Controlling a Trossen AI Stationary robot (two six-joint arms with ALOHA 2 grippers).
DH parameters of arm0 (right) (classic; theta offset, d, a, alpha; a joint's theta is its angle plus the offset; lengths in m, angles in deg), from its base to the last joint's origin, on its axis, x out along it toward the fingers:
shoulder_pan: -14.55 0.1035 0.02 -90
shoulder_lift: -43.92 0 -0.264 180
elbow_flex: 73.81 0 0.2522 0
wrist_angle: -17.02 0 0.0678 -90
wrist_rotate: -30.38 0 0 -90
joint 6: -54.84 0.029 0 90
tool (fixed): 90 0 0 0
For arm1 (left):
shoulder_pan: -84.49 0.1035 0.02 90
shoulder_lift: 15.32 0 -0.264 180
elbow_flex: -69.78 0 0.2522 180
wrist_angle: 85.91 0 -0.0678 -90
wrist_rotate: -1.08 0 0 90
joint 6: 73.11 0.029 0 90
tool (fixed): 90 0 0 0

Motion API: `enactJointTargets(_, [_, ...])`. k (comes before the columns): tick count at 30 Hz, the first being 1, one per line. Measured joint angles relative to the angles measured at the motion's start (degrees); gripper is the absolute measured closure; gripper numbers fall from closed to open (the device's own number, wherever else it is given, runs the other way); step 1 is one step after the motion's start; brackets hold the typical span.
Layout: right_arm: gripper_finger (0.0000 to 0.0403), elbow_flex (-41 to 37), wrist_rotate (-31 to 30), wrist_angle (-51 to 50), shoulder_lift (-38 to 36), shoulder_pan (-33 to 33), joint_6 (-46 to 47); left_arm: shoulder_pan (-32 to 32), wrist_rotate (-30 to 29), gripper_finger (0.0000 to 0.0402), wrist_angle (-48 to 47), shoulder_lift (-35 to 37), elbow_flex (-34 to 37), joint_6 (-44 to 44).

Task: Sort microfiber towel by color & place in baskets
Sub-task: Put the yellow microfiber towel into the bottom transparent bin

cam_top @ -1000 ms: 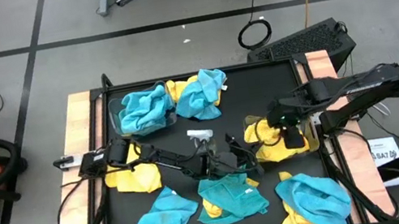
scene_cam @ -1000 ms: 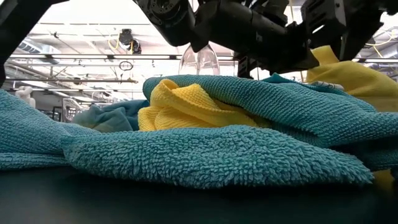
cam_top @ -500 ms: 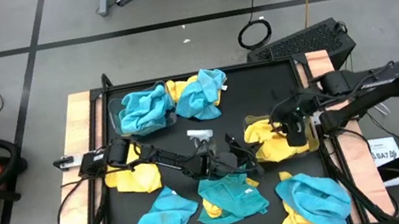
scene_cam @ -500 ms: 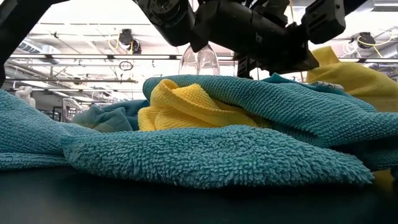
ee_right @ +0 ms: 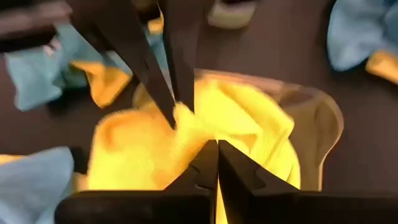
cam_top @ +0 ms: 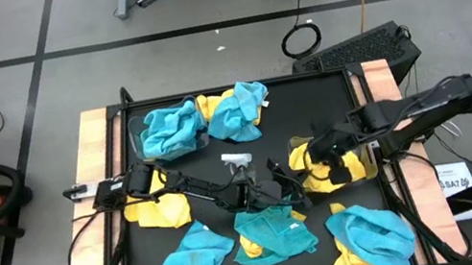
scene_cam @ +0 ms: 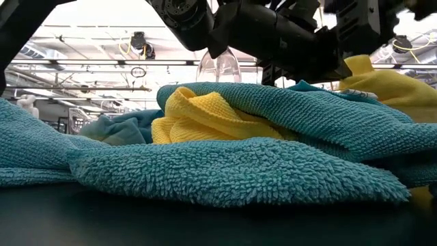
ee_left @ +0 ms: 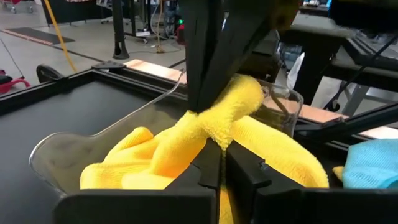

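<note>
Black matting covers the bench (cam_top: pixel 308 100), and I see turquoise and yellow cloths strewn across it. My right hand (cam_top: pixel 317 151) pinches a bright yellow towel (cam_top: pixel 307 157), soft and ribbed, bunched to a peak between the closed fingers. That towel hangs directly under the hand and spills into the clear basket (cam_top: pixel 372 159) below it, which already holds yellow cloth. My left hand (cam_top: pixel 283 188) is raised over that basket too; its fingers are nearly shut on the same yellow towel. From the left wrist view I get the basket's curved clear wall (ee_left: pixel 74 144) and the pinched fold (ee_left: pixel 219 124), which the overhead view hides. The right wrist view shows the yellow heap (ee_right: pixel 205 137) under the hand. The second basket (cam_top: pixel 135 140), holding turquoise cloth, lies well apart from both hands.
</note>
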Motion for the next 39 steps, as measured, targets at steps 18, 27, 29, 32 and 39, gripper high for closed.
enactJointTargets(18, [0.0402, -13.0, -0.81, 9.34, 2.41, -0.95, 6.41, -2.61, -0.44, 0.0377, -0.05, 1.06, 0.09, 8.52])
enactJointTargets(27, [0.0403, -13.35, -0.83, 9.95, 8.47, -1.0, 7.2, -4.36, -0.57, 0.0376, -2.89, 4.79, 0.07, 11.4])
enactJointTargets(29, [0.0403, -13.35, -0.83, 9.96, 10.71, -1.0, 7.18, -4.84, -0.61, 0.0376, -4.31, 5.36, 0.07, 11.75])
enactJointTargets(32, [0.0403, -13.31, -0.85, 9.99, 13.89, -1.0, 7.14, -5.68, -0.63, 0.0376, -8.68, 6.29, 0.07, 11.75])
enactJointTargets(39, [0.0403, -13.28, -0.73, 9.54, 15.78, -1.0, 6.79, -8.31, -0.92, 0.0376, -19.12, 10.19, 0.07, 12.13])
